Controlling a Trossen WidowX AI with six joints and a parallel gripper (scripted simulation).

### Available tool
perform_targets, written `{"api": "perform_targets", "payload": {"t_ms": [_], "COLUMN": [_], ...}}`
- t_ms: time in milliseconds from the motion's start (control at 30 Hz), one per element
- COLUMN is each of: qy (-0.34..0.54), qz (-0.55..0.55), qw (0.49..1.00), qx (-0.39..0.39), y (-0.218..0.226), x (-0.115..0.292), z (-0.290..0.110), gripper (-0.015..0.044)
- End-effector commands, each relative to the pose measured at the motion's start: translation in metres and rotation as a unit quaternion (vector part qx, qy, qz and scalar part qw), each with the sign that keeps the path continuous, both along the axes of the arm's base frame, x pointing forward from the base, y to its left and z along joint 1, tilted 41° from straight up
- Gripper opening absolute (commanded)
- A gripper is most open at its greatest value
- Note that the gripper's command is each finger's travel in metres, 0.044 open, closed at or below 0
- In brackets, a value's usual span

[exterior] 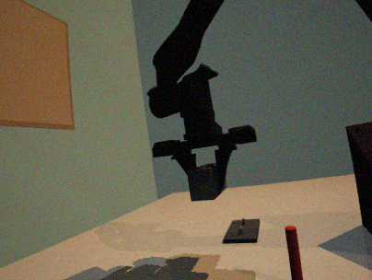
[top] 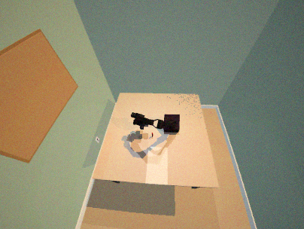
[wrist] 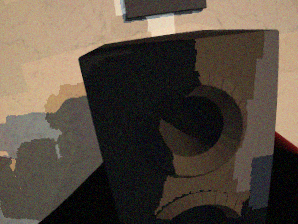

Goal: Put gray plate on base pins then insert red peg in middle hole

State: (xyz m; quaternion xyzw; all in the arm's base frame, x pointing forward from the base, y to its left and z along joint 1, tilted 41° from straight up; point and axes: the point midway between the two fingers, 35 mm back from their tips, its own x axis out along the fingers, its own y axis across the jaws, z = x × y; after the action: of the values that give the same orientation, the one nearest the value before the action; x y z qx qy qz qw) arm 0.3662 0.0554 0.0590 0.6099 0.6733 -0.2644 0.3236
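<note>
We see a matt gray plate [wrist: 180, 143], a matt dark base [exterior: 242, 231], a smooth red peg [exterior: 293, 252] and a pale matt table top [exterior: 299, 198]

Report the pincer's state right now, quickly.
Pincer: closed on the gray plate, which hangs in the air above the table, not yet on the base.

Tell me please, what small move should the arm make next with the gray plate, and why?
Probably carry the gray plate sideways until it hangs directly over the base, before any lowering. The gripper holds the plate in the air, tilted, while the base with its two pins lies on the table off to one side. The red peg can wait.
</note>
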Motion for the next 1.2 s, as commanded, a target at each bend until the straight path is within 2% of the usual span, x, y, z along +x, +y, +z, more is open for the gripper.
{"api": "perform_targets", "payload": {"t_ms": [0, 1167], "qy": [0.004, 0.001], "qz": [0.001, 0.005], "qw": [1.0, 1.0], "qx": [-0.002, -0.002], "y": [-0.006, -0.049], "x": [0.0, -0.011], "z": [-0.016, -0.121], "gripper": [0.0, 0.0]}}
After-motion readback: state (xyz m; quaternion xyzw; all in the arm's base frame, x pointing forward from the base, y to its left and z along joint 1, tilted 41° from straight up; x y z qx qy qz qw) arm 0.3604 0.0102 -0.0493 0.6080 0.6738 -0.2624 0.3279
